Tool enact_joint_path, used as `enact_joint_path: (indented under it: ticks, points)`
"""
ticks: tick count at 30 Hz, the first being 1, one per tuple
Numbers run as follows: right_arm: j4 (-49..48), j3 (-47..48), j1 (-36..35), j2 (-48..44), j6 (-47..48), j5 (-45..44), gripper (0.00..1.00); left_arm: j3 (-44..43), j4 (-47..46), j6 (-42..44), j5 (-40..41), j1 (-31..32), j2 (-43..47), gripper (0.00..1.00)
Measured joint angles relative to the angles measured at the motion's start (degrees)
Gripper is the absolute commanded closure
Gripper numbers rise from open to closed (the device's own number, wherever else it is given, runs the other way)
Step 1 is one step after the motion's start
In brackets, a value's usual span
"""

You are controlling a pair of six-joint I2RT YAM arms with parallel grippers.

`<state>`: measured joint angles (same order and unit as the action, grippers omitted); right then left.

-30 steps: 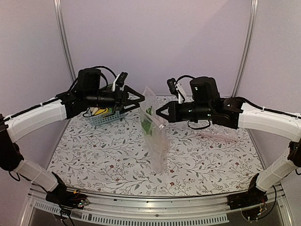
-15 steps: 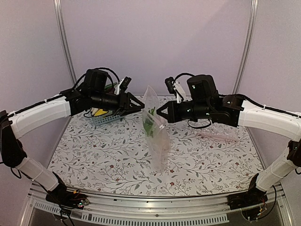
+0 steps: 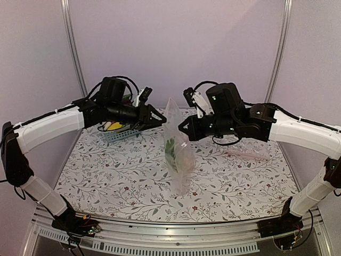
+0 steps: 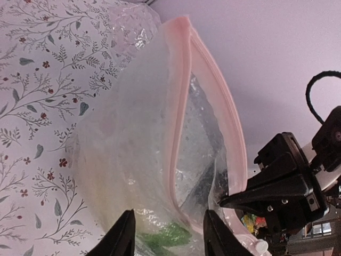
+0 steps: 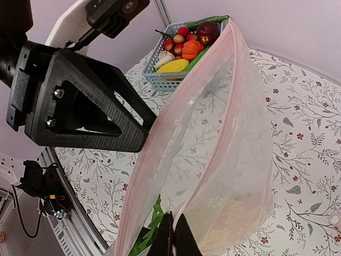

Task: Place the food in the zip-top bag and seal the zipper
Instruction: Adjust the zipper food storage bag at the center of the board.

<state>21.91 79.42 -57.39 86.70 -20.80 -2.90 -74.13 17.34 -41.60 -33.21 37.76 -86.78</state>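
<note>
- The see-through, crinkly plastic zip-top bag (image 3: pixel 178 154) stood tall in the middle, right between my two arms. Its mouth pointed up and its long side ran up and down.
- My right gripper (image 3: pixel 182 129) was shut tight, pinching one lip of the bag's mouth.
- My left gripper (image 3: pixel 161 120) was part way open. One lip of the mouth sat between its fingers (image 4: pixel 127 237), but I saw a gap, so I did not think it had hold of anything.
- The thin pink zipper (image 4: pixel 178 106) was split apart, so the mouth gaped.
- Low in the bag I could make out a green leafy bit (image 4: pixel 169 234). Anything else in there was too blurry to name.
- The blue-grey plastic basket (image 5: pixel 176 80) sat at the back left, behind my left arm. In it lay the orange piece (image 5: pixel 191 49), the dark maroon round piece (image 5: pixel 209 29) and a cream-white end (image 5: pixel 163 60), plus small red fruits (image 5: pixel 176 41).
- The left arm was nearer the basket, so I thought it should do the fetching.
</note>
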Motion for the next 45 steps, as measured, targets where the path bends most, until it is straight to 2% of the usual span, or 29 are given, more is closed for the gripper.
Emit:
enact_joint_path:
  ticks: [4, 7, 9, 14, 20, 27, 31, 36, 45]
  points:
    - [1.66, 0.87, 0.0, 0.17, 0.7, -1.68, 1.0, -0.98, 0.15, 0.07, -0.24, 0.07, -0.13, 0.51]
    - [2.4, 1.42, 0.0, 0.57, 0.98, -2.62, 1.0, -1.73, 0.11, 0.2, -0.55, 0.09, -0.37, 0.42]
    - [2.8, 1.68, 0.0, 0.92, 1.18, -3.04, 1.0, -1.97, 0.07, 0.33, -0.76, 0.11, -0.81, 0.41]
    - [4.0, 1.75, -0.07, 1.38, 1.6, -4.2, 1.0, -2.01, 0.42, 0.35, -0.79, 0.44, -2.69, 0.53]
    - [5.44, 2.34, -0.37, 1.92, 2.21, -5.57, 1.0, -3.15, 0.96, 0.83, -0.74, 0.87, -4.74, 0.84]
    - [11.34, 9.77, -0.07, 2.19, 3.08, -11.72, 1.0, -7.39, 0.46, 0.48, -2.14, 0.87, -6.71, 0.99]
    - [12.59, 12.48, 2.45, 1.73, 4.13, -13.73, 1.0, -10.58, -2.75, -0.2, -3.61, 0.87, -8.02, 1.0]
    - [13.94, 12.02, 5.64, 0.15, 5.03, -15.8, 1.0, -10.6, -7.72, -0.46, -4.68, 0.74, -9.62, 1.0]
    - [13.68, 3.61, 5.66, -1.27, 2.16, -13.84, 1.0, 0.39, -11.45, -0.42, -4.63, -0.33, -10.73, 0.99]
